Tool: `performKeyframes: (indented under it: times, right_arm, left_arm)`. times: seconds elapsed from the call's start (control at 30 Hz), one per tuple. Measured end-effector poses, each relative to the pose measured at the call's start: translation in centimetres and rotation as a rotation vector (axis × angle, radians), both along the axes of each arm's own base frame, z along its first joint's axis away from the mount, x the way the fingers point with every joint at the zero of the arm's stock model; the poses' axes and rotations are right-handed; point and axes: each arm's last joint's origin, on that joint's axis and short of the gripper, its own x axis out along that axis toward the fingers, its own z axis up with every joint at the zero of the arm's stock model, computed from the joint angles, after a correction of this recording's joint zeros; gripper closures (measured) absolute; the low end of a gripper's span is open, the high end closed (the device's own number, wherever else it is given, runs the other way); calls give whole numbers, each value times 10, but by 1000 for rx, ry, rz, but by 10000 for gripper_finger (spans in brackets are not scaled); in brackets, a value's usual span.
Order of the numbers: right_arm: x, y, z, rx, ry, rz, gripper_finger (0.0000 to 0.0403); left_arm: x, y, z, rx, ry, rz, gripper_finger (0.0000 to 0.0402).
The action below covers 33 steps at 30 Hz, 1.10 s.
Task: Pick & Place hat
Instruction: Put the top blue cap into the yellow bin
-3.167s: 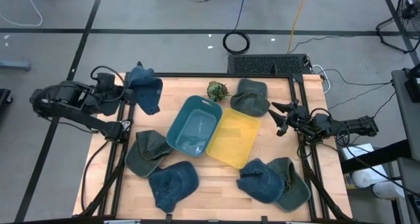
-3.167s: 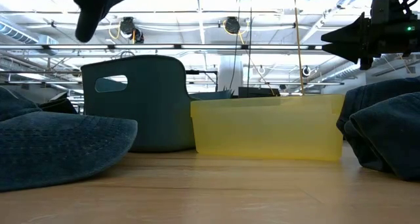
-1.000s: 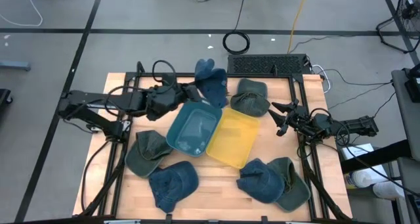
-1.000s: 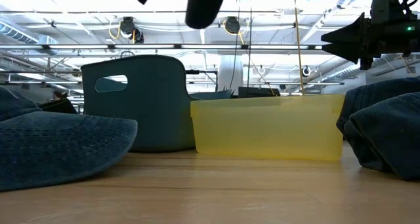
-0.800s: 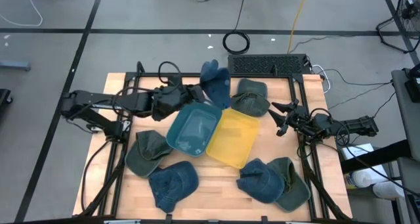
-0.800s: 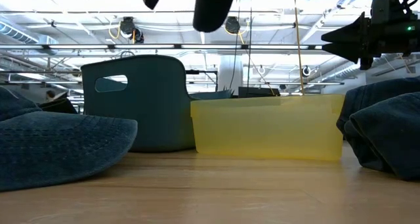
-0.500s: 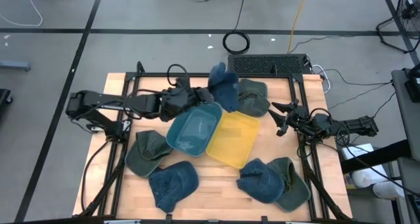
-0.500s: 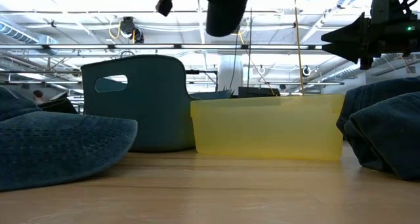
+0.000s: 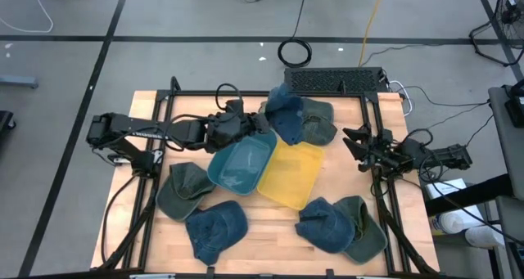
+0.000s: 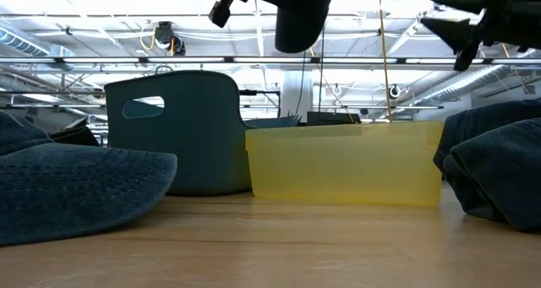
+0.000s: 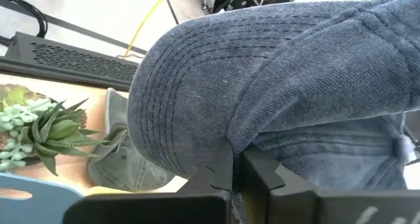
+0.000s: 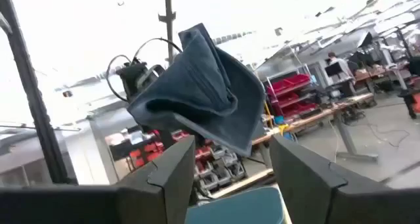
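Just above centre in the overhead view, the left hand (image 9: 260, 120) grips a blue denim cap (image 9: 284, 115) aloft beside the teal plastic bin (image 9: 239, 160). It likely needs handing over to the right hand. The right hand (image 9: 358, 144) rises half-open at right.

Both arms are matte black, built of jointed, boxy segments with rounded housings at the joints. Thin black cables loop in arcs above the left arm (image 9: 155, 132) near its wrist, and another loop shows on the right arm (image 9: 426, 158). Each ends in two flat, dark, angular fingers with stepped, notched inner edges.
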Motion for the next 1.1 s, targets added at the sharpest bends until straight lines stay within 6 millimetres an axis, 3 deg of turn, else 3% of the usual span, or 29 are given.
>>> performKeyframes:
  times: [0.1,0.3,0.77,1.1]
  right_arm:
    - [5,1,-2,-5,89,6,215]
    - [14,2,40,-28,206,2,215]
    - [42,6,153,-93,270,-27,215]
    - [71,9,194,-169,430,-58,215]
  left_arm:
    - [0,0,0,7,3,-8,395]
    - [0,0,0,4,4,-20,395]
    - [0,6,0,-25,-5,-28,395]
    - [1,5,-1,-48,-15,-47,395]
